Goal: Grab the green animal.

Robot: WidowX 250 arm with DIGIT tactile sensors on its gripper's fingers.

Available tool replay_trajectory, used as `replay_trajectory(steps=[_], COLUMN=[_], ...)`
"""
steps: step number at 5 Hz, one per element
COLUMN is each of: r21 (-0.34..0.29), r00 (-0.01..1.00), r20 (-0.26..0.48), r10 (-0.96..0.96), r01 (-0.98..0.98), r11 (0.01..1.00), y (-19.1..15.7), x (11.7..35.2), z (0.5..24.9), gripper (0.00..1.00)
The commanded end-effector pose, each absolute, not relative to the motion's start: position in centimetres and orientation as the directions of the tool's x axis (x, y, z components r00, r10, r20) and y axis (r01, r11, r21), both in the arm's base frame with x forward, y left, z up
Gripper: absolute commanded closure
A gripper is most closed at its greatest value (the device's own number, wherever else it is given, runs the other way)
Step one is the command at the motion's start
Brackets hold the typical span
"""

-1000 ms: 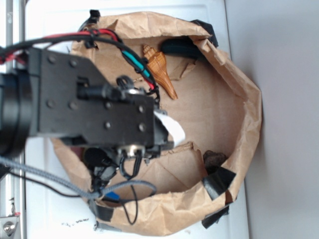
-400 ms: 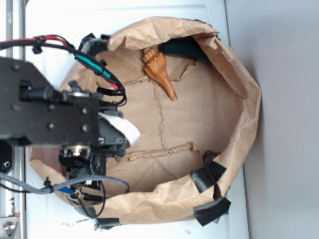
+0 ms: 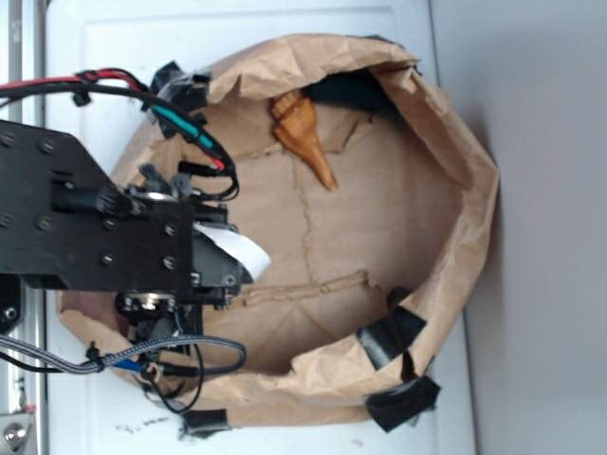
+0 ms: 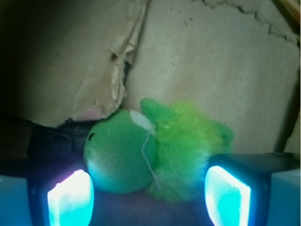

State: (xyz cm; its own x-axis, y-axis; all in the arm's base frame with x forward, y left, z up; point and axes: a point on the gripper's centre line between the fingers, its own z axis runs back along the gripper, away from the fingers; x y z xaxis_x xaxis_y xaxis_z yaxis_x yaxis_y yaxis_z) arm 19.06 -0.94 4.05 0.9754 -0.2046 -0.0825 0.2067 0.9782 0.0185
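In the wrist view the green animal (image 4: 155, 153) lies on brown paper, its smooth round head to the left and its fuzzy yellow-green body to the right. My gripper (image 4: 149, 200) is open, with its glowing pads (image 4: 70, 197) standing on either side of the toy. The head sits just beside the left pad and the fuzz brushes the right one. In the exterior view the black arm (image 3: 104, 223) covers the bag's left side and hides the green animal and the fingers.
A crumpled brown paper bag (image 3: 469, 218) rings the work area, patched with black tape (image 3: 394, 334). An orange-brown spiral seashell (image 3: 303, 137) lies at the far rim, near a dark object (image 3: 346, 90). Cables (image 3: 171, 355) hang off the arm.
The arm has moved left from the bag's middle to its left side. The bag's near rim has shifted and folded inward.
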Motion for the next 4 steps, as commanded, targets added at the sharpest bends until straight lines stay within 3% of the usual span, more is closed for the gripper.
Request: replay_trajectory(steps=[1, 3, 4], r21=[0.030, 0.014, -0.013], r00=[0.987, 0.986, 0.988], r20=[-0.058, -0.028, 0.032], r10=[-0.152, -0.165, -0.148], r01=[0.154, 0.165, 0.149], r11=[0.988, 0.986, 0.989], y=[-2.2, -1.7, -1.3], x=[19.3, 20.3, 21.3], z=[4.4, 4.4, 5.7], gripper=[1.00, 1.00, 1.00])
